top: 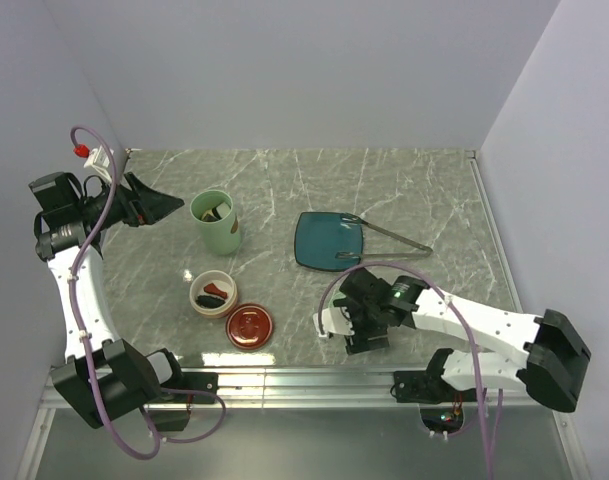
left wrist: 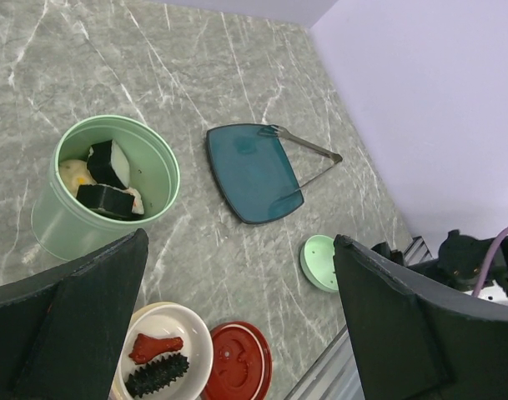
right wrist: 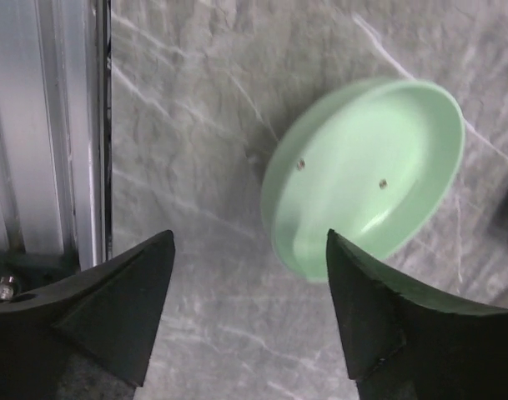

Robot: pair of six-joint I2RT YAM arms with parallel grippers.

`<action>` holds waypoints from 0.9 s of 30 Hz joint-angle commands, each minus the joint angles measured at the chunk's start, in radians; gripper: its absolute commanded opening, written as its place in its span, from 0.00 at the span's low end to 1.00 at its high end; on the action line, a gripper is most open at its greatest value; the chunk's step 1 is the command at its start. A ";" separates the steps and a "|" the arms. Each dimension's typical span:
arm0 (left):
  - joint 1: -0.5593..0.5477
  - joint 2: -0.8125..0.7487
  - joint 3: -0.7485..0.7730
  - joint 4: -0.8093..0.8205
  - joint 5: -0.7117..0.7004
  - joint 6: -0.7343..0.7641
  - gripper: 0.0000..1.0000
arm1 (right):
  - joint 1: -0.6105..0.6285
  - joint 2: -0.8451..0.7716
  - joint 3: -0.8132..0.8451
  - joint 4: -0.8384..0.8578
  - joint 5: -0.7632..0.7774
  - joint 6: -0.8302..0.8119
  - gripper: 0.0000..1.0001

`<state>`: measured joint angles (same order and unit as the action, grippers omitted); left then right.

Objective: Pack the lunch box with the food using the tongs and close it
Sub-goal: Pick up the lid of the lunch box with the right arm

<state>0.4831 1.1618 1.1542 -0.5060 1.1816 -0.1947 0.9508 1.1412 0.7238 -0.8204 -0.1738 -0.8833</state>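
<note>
The mint-green pot stands open with several food pieces inside. Near it the cream bowl holds a red piece and a dark spiky piece. Its dark-red lid lies beside it. The tongs rest against the right edge of the teal plate. My right gripper is open, low over the table. The flat mint-green lid lies by its right finger, with a gap to the left finger. My left gripper hangs open at the far left, left of the pot, holding nothing.
The metal rail at the table's near edge runs close by my right gripper. Walls enclose the marble table on three sides.
</note>
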 commanded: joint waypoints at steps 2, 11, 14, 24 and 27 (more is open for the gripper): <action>0.003 -0.019 0.029 0.004 0.023 0.029 1.00 | 0.031 0.067 -0.027 0.105 0.016 0.033 0.74; 0.003 -0.017 0.036 -0.037 0.013 0.064 0.99 | 0.028 0.170 -0.026 0.188 0.007 0.069 0.30; 0.005 -0.017 0.039 -0.063 0.019 0.087 0.99 | 0.017 0.163 0.009 0.181 -0.006 0.118 0.09; 0.005 -0.063 0.001 -0.024 0.078 0.118 1.00 | -0.160 0.211 0.452 -0.077 -0.395 0.260 0.00; 0.005 -0.108 -0.040 0.035 0.130 0.104 0.99 | -0.213 0.285 0.680 -0.163 -0.588 0.329 0.00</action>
<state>0.4831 1.1187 1.1385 -0.5568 1.2179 -0.0937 0.7845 1.3785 1.1984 -0.8745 -0.5064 -0.6418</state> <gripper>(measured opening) 0.995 0.023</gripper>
